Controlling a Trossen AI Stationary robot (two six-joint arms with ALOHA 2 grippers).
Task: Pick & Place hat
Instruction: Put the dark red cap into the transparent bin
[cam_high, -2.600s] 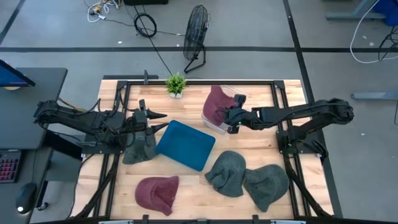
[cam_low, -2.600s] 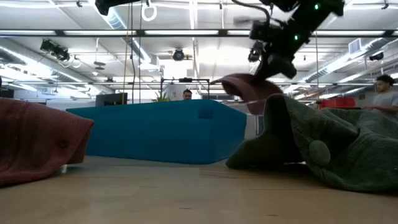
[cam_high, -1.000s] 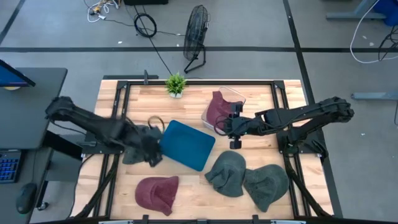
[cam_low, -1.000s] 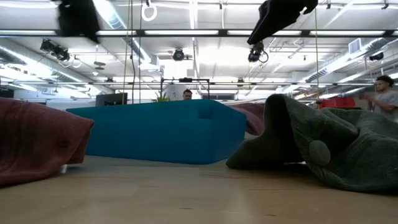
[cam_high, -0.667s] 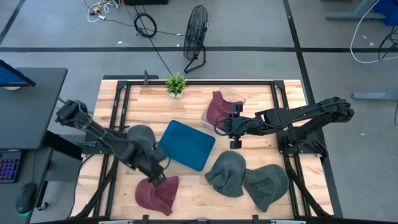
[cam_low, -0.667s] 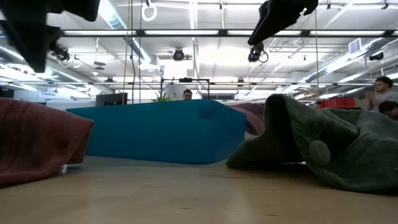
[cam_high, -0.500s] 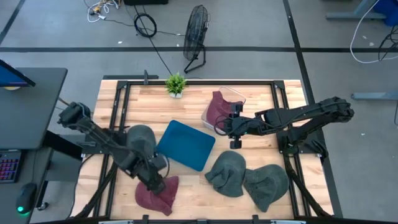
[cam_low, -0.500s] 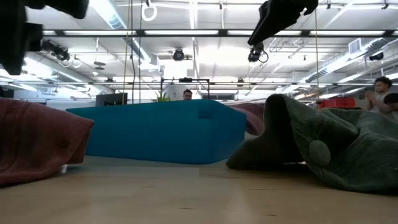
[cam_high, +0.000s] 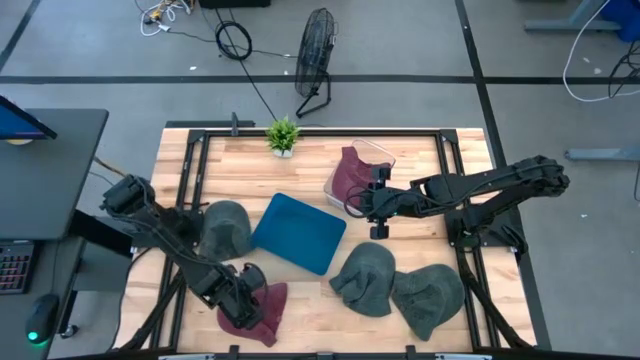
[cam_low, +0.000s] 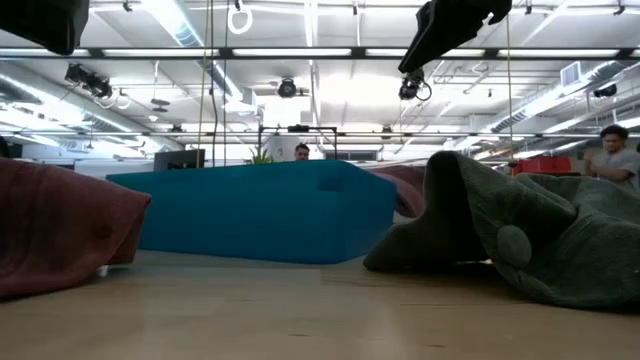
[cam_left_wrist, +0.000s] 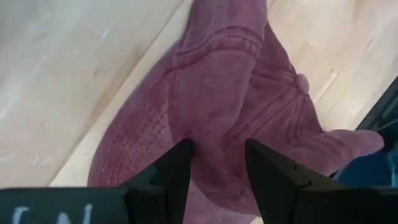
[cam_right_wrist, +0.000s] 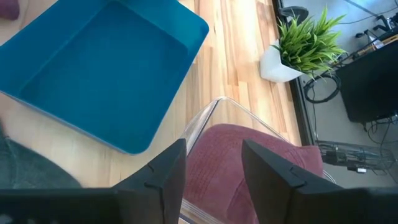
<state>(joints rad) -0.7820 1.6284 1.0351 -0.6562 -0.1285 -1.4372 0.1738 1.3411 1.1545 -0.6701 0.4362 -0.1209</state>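
A maroon hat (cam_high: 262, 312) (cam_left_wrist: 217, 106) lies flat on the table near its front left. My left gripper (cam_high: 243, 303) (cam_left_wrist: 217, 167) hangs open just above it, one finger to each side of a crease in the crown. Another maroon hat (cam_high: 349, 172) (cam_right_wrist: 249, 162) lies in a clear bin (cam_right_wrist: 202, 118). My right gripper (cam_high: 372, 201) (cam_right_wrist: 211, 167) hovers open over that bin's near edge. A grey-green hat (cam_high: 225, 228) rests on the table left of the teal tray (cam_high: 298, 232).
Two more grey-green hats (cam_high: 368, 278) (cam_high: 428, 296) lie at the near right, one (cam_low: 530, 235) filling the low view's right. A potted plant (cam_high: 283, 135) stands at the far edge. People show in the room beyond the table.
My left gripper has swung from beside the grey-green hat at the tray's left toward the table's near edge and come down over the maroon hat, still open. The grey-green hat stays lying by the tray.
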